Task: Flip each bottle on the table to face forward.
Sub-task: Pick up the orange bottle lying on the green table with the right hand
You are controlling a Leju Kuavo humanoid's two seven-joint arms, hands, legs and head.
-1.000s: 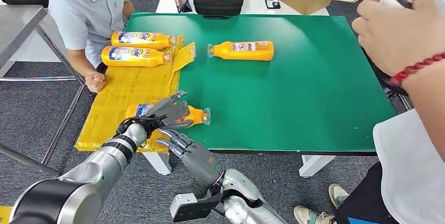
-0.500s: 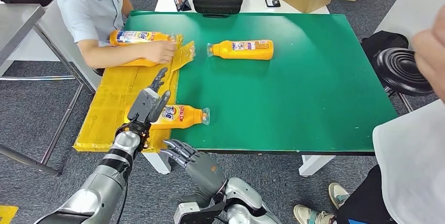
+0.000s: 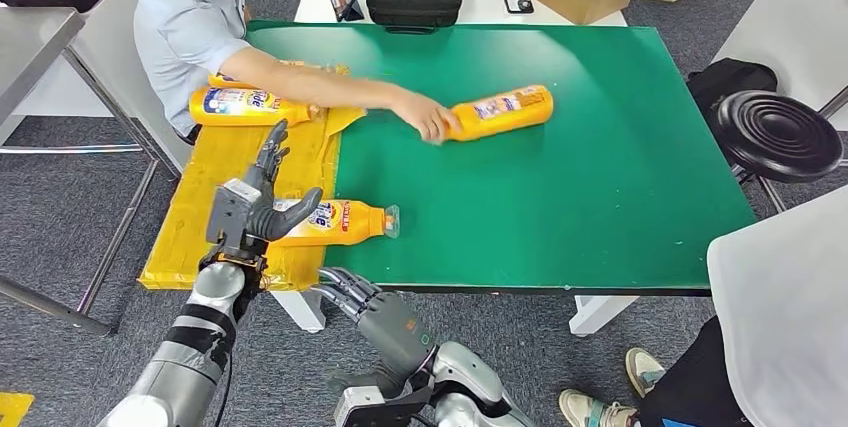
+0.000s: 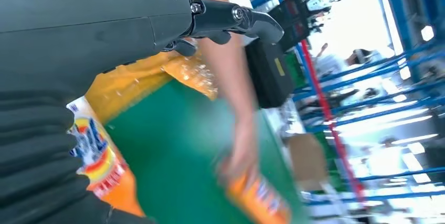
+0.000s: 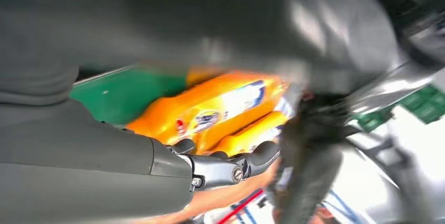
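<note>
Meanwhile person's arm [image 3: 320,87] crosses table, grips far bottle [image 3: 500,110]; both robot hands empty, fingers apart.

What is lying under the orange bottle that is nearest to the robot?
The nearest orange bottle lies across two surfaces: its base end rests on the yellow sheet and its cap end on the green table. The left hand covers the base end, so the contact there is hidden.

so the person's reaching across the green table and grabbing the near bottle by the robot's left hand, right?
Not quite. In the head view the person's hand is on the far bottle in the middle of the green table. The near bottle lies untouched by the person, beside the robot's left hand.
</note>
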